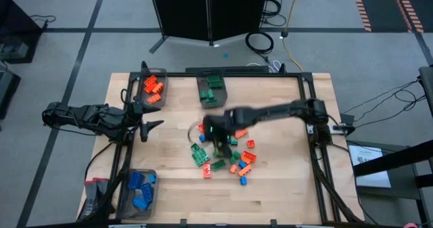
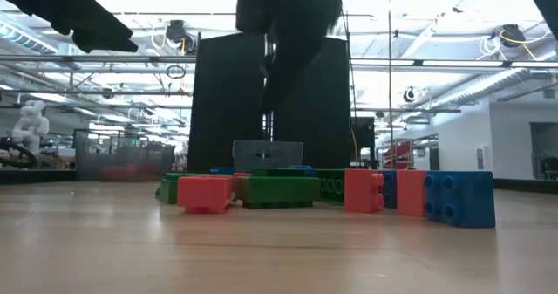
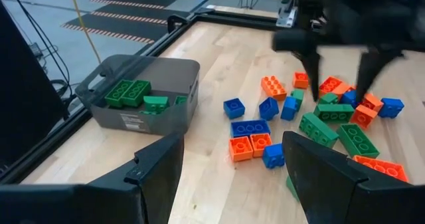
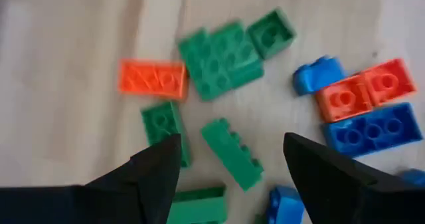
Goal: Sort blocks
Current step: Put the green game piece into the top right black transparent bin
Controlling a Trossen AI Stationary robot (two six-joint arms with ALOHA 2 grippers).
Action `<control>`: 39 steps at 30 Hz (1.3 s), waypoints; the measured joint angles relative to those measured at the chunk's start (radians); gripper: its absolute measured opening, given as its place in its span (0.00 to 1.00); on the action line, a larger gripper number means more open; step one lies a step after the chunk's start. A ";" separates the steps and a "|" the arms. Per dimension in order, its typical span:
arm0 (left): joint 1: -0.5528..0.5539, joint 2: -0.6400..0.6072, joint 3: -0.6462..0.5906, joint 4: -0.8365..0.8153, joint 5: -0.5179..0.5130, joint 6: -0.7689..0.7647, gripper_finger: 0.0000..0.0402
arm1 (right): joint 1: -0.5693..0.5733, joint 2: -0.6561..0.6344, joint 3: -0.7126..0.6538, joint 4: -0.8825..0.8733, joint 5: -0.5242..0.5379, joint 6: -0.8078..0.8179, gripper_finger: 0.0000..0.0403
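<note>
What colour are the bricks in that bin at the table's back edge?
Green bricks, clearest in the left wrist view.

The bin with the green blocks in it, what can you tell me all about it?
The bin is a dark, see-through plastic box with rounded corners, an open top and a pale label on its side. It stands upright on the wooden table, at the far edge near the middle, by the black frame. A few green blocks lie inside it. The loose pile of blocks is apart from it, and no gripper touches it.
</note>
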 joint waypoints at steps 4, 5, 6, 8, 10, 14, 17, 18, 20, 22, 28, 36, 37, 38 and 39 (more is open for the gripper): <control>0.000 0.000 0.000 0.000 0.000 0.000 0.64 | 0.073 0.047 0.002 0.047 0.133 -0.083 0.64; 0.000 0.000 0.000 0.000 0.000 0.000 0.64 | 0.079 0.064 0.003 0.055 0.159 -0.100 0.64; 0.000 0.000 0.000 0.000 0.000 -0.001 0.64 | 0.082 0.084 0.003 0.057 0.175 -0.110 0.64; 0.000 0.000 0.000 -0.001 0.000 -0.016 0.64 | 0.078 0.121 0.002 0.054 0.178 -0.112 0.64; 0.000 0.000 0.000 -0.001 0.000 -0.025 0.64 | 0.071 0.152 0.001 0.044 0.170 -0.100 0.64; 0.000 0.000 0.000 -0.009 0.000 -0.026 0.64 | 0.064 0.193 0.001 -0.002 0.163 -0.096 0.64; 0.000 0.000 0.000 -0.009 0.000 -0.026 0.64 | 0.059 0.210 0.003 -0.010 0.205 -0.084 0.59; 0.000 0.000 0.000 -0.009 0.000 -0.026 0.64 | 0.058 0.214 0.004 -0.011 0.207 -0.082 0.55; 0.000 0.000 0.000 -0.009 0.000 -0.026 0.64 | 0.057 0.216 0.004 -0.012 0.200 -0.087 0.44; 0.000 0.000 0.000 -0.009 0.000 -0.026 0.64 | 0.058 0.216 0.004 -0.012 0.198 -0.101 0.29; 0.000 0.000 0.000 -0.009 0.000 -0.026 0.64 | 0.052 0.186 0.000 0.000 0.223 -0.139 0.18; 0.000 0.000 0.000 -0.013 0.000 -0.026 0.64 | -0.035 0.044 0.001 0.047 0.266 -0.226 0.18; 0.000 0.000 0.000 -0.013 0.000 -0.026 0.64 | -0.059 0.020 0.001 0.078 0.273 -0.242 0.18; 0.000 0.000 0.000 -0.014 0.000 -0.026 0.64 | -0.084 -0.004 0.001 0.110 0.274 -0.257 0.18; 0.000 0.000 0.000 -0.015 0.000 -0.026 0.64 | -0.112 -0.024 0.001 0.146 0.279 -0.270 0.18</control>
